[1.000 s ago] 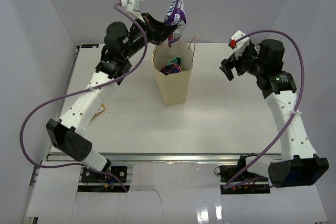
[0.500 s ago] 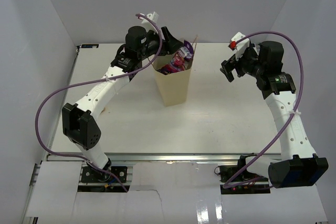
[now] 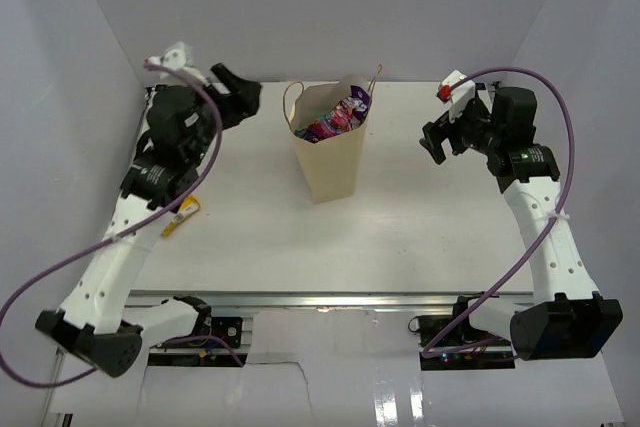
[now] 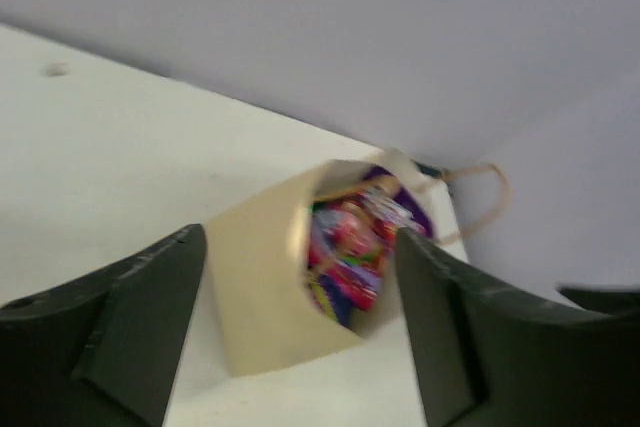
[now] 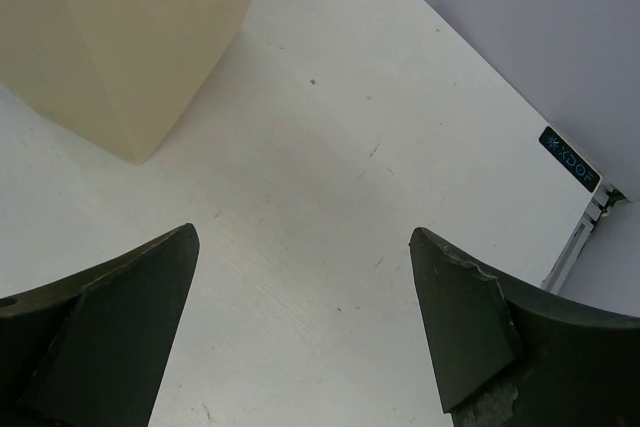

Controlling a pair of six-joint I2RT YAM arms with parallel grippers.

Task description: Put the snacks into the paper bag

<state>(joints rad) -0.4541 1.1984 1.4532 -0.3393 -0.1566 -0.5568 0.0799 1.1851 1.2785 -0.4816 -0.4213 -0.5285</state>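
Paper bag: the paper bag [image 3: 330,159] stands upright mid-worktop, long axis vertical and mouth up. Its two loop handles [image 3: 296,99] rise at the left and right sides of the rim.
Snacks: the snacks [image 3: 337,119] sit inside the paper bag, with magenta and purple packets showing at the mouth and just above the rim.
Left gripper: the left gripper [image 3: 238,95] is left of the paper bag, near its far-left corner and apart from it. Its fingers are spread wide with nothing between them.
Right gripper: the right gripper [image 3: 433,139] is right of the paper bag and apart from it. Its fingers are spread wide with only bare worktop [image 3: 430,227] between them.
Direction: the left wrist view looks straight at the paper bag's mouth, and the right wrist view catches only its side wall.
Nearer arm: both grippers are about equally near the paper bag.
Possible leftover: a small yellow-orange item [image 3: 181,216] lies on the worktop well left of the paper bag, beside the left arm. I cannot tell whether it is a snack. If it is, the left arm looks better placed to fetch it.
Writing: the print on the packets is too blurred to read. A dark sticker [image 5: 566,156] beyond the paper bag on the right carries pale marks that are too small to read.
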